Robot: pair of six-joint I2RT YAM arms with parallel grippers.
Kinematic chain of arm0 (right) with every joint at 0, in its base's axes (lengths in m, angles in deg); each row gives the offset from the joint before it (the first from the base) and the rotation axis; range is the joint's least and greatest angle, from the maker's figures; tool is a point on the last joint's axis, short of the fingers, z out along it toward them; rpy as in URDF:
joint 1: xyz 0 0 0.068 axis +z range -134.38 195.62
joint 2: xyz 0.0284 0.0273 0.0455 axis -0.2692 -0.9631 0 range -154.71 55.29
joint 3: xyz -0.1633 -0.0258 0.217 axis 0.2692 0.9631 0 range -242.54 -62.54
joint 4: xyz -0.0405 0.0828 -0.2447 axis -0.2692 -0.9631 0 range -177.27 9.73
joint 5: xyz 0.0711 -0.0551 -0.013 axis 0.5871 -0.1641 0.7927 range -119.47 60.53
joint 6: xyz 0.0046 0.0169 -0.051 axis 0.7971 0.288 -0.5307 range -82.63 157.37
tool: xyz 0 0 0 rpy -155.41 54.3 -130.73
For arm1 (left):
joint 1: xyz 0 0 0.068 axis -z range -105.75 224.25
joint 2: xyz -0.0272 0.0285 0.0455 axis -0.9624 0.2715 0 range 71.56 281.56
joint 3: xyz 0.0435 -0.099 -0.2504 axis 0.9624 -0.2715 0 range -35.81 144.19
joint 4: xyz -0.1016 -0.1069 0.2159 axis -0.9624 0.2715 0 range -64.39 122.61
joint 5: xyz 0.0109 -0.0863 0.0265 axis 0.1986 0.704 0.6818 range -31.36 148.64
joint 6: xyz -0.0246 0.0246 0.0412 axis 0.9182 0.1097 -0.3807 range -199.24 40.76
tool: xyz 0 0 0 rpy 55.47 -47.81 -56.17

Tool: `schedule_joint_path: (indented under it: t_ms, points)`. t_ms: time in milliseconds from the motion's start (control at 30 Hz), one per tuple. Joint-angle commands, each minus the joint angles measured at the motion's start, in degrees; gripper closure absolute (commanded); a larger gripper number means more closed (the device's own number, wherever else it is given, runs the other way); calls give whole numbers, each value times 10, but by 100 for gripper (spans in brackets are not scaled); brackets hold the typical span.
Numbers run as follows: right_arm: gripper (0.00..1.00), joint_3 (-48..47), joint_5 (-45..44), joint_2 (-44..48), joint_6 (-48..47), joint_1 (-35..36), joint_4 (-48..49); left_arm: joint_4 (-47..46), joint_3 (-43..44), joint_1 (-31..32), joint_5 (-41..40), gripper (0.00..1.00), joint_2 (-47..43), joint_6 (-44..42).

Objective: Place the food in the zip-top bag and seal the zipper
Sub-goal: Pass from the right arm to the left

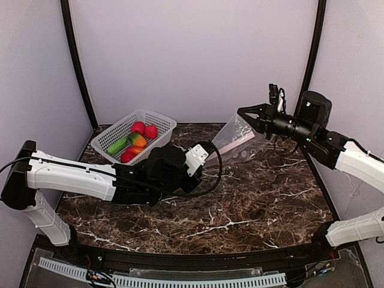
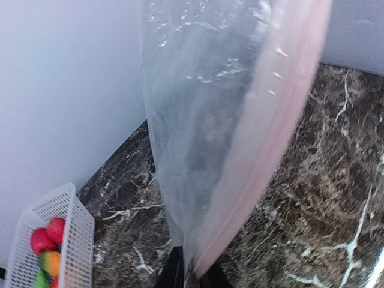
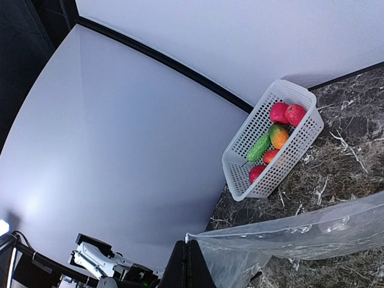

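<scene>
While the dark marbled worktop (image 1: 252, 204) lies beneath, the left arm (image 1: 72, 174) stretches low across its middle and the right arm (image 1: 324, 141) comes in high from the right edge. Between them the clear bag (image 1: 237, 139) hangs slanted over the far middle of the worktop, with nothing showing inside it. The right jaws are clenched on its upper corner, and the left jaws pinch its lower edge by the pink zipper strip (image 2: 264, 156). The white basket (image 1: 157, 123) at the far left corner holds all the food (image 1: 137, 141), well apart from the bag. I see two risks. The thin film may slip from either pinch, or a pinch may catch both walls and keep the mouth closed. With both jaws occupied, neither is free to fetch food.
</scene>
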State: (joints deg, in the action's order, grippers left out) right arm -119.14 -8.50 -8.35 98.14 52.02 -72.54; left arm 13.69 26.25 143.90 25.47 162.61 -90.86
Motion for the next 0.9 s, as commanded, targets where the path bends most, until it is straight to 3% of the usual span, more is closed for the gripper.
schedule_joint_path:
  t_ms: [0, 167, 267, 433, 567, 867]
  points:
    - [100, 6, -7, 13, 5, 6, 14, -12, 16, 2, -13, 96, 2, -18]
    - [100, 16, -23, 21, -9, 3, -3, 11, 15, 2, 39, 99, -17, -43]
    - [99, 20, -46, 39, -41, -10, -33, 74, 25, 1, 85, 99, -46, -44]
    - [56, -2, -87, 82, -166, -30, -122, 247, 92, -35, 259, 99, -86, -4]
    - [33, -57, -95, 99, -319, -31, -229, 378, 145, -71, 392, 99, -88, 22]
    - [12, -122, 100, 84, -537, -26, -347, 552, 233, -101, 540, 99, -60, -19]
